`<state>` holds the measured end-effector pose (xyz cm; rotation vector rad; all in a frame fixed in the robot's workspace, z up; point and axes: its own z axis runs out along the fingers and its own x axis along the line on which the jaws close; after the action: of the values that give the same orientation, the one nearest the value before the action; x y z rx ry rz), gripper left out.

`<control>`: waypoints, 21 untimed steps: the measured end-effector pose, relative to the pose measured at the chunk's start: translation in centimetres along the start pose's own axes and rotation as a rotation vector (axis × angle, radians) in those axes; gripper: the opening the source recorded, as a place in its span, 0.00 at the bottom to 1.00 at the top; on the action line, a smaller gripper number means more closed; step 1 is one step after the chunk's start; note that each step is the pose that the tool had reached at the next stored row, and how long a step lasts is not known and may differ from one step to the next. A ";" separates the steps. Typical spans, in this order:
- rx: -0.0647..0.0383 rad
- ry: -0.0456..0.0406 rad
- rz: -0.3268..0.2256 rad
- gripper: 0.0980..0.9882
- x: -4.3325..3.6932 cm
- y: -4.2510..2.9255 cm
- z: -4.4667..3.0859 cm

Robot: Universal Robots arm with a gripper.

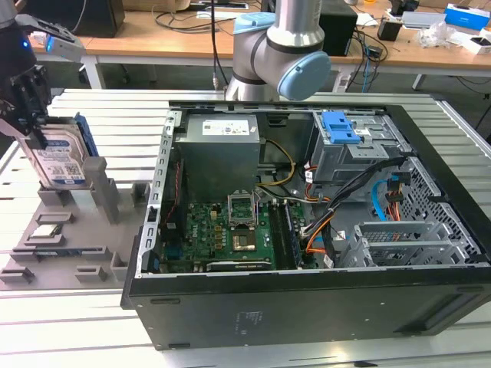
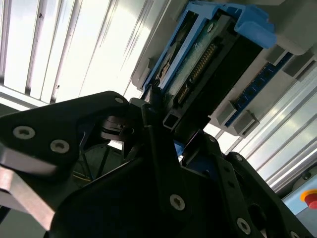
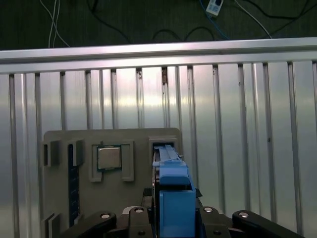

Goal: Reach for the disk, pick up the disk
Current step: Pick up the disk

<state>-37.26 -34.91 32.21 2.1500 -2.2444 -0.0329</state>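
Observation:
The disk (image 1: 65, 165), a silver hard drive with a blue-and-white label and blue rails, stands on edge in a slot of the grey holder plate (image 1: 77, 245) at the exterior view's left. My gripper (image 1: 34, 138) comes down on its upper edge from above. In the second wrist view the black fingers (image 2: 151, 134) straddle the disk (image 2: 208, 64) and press against its sides. In the first wrist view the blue rail of the disk (image 3: 171, 173) runs from the slot up between the gripper (image 3: 174, 198) jaws. The gripper is shut on the disk.
The holder plate (image 3: 124, 198) also carries a small square processor chip (image 3: 109, 158) in a frame and a memory stick (image 3: 74, 183). An open computer case (image 1: 307, 307) lies to the exterior view's right, with the arm's base (image 1: 276, 54) behind it. Ribbed aluminium table (image 3: 237, 148) lies all around.

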 end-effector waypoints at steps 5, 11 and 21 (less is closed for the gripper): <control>0.000 0.0000 0.000 0.30 0.00 -0.01 -1.07; 0.000 0.0000 0.000 0.30 -0.01 -0.01 -2.27; -0.001 0.0000 0.000 0.30 -0.02 0.01 -4.69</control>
<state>-37.09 -34.85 36.90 2.1498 -2.2441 -0.0335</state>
